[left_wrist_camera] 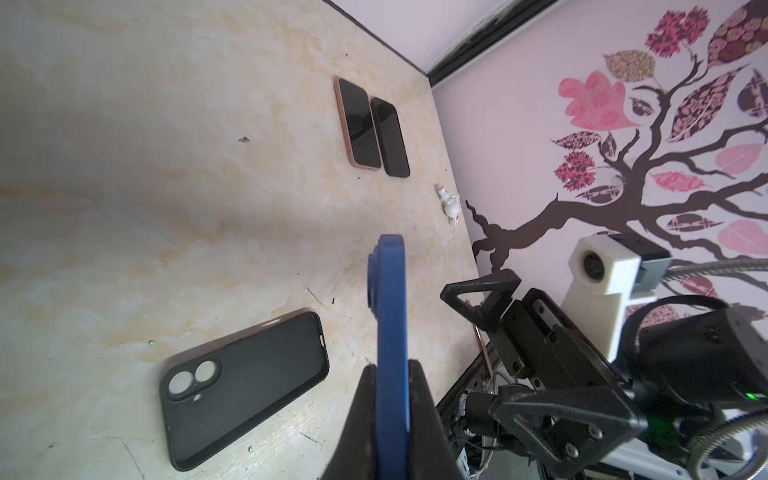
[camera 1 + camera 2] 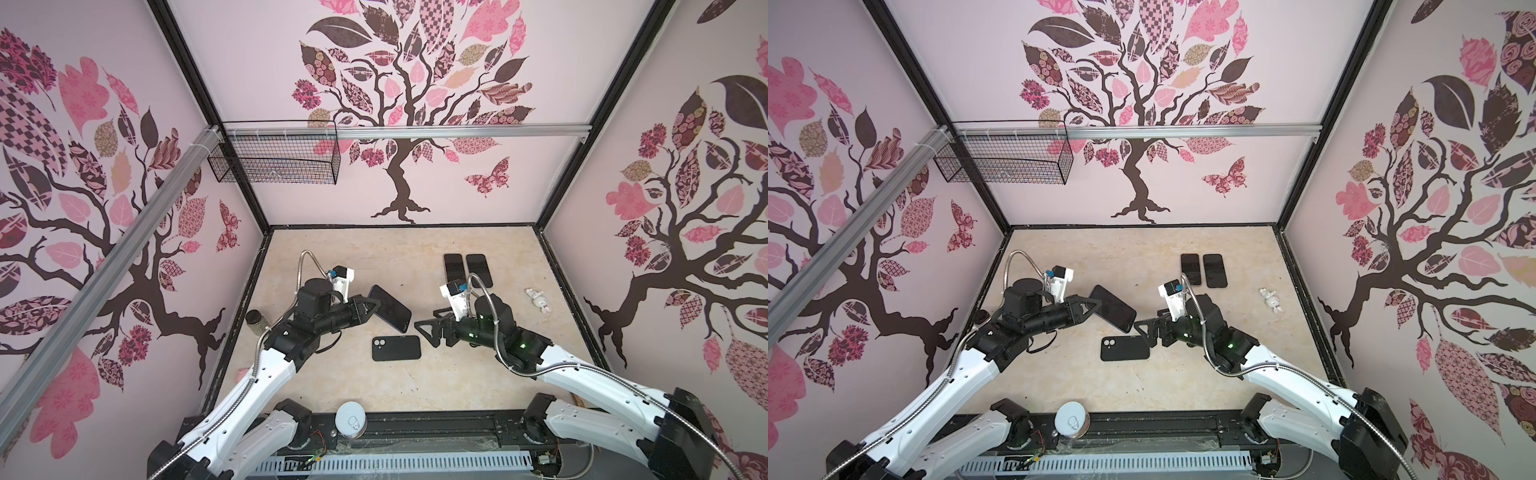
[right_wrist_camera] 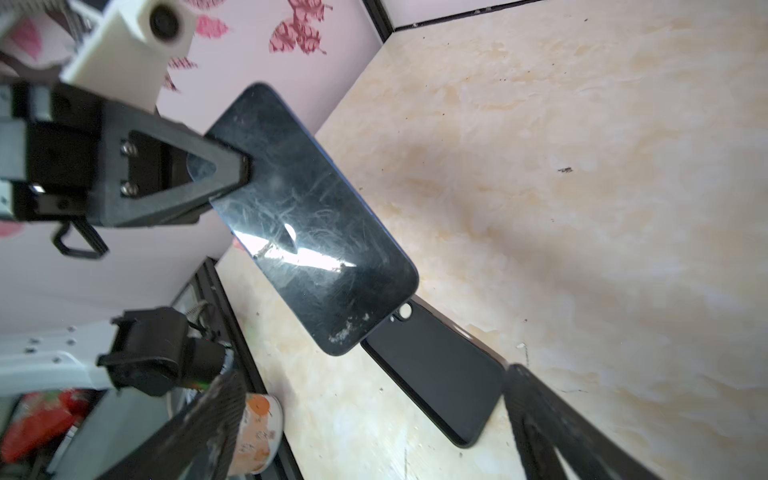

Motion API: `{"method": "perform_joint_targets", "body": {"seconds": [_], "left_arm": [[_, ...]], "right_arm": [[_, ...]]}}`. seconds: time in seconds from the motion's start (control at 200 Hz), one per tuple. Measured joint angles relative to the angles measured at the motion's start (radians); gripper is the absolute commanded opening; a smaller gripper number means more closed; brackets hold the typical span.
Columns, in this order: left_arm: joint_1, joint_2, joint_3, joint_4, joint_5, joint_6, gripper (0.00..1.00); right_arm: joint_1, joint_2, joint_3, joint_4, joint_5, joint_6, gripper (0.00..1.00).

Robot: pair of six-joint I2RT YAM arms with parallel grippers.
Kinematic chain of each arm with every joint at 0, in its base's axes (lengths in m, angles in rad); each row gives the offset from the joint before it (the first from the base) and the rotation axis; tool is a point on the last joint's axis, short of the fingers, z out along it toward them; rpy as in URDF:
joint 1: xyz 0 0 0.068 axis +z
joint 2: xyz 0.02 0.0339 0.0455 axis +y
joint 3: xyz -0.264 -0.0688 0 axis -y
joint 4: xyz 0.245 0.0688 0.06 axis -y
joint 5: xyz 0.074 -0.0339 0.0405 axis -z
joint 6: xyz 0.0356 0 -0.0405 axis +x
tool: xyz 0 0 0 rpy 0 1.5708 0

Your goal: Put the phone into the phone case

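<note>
Now: phone [image 2: 390, 308] held aloft, phone case [image 2: 397, 348] lying just toward the near edge of it.
Detail: the phone, dark glass up, is pinched at one end by the left gripper [image 2: 372, 305] and hangs tilted above the tabletop [image 2: 457, 374], its long axis slanting from the left edge toward the near right corner. The phone case lies flat, apparently hollow side up, long axis along the near edge, camera holes toward the left edge. The two axes are thus skewed; a turn to match them, then a descent, seems required. The right gripper [image 2: 424, 320], jaws spread and empty, stands just beside the case's plain end, the nearer arm to steady it.
</note>
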Motion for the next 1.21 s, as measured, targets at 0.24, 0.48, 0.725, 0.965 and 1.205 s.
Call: {"method": "perform_joint_targets", "body": {"seconds": [0.24, 0.48, 0.725, 0.965, 1.205], "left_arm": [[0.019, -0.099, -0.063, 0.094, 0.005, -0.037, 0.0], [0.019, -0.12, -0.134, 0.287, 0.061, -0.124, 0.0], [0.02, -0.122, -0.186, 0.452, 0.089, -0.202, 0.0], [0.02, -0.12, -0.251, 0.637, 0.093, -0.29, 0.0], [0.02, -0.11, -0.287, 0.753, 0.097, -0.354, 0.0]], "right_arm": [[-0.066, 0.082, -0.124, 0.326, -0.171, 0.24, 0.86], [-0.066, 0.169, -0.15, 0.629, -0.279, 0.385, 0.67], [-0.066, 0.248, -0.152, 0.87, -0.344, 0.503, 0.5], [-0.066, 0.314, -0.154, 1.049, -0.383, 0.609, 0.39], [-0.066, 0.363, -0.158, 1.191, -0.393, 0.688, 0.3]]}}
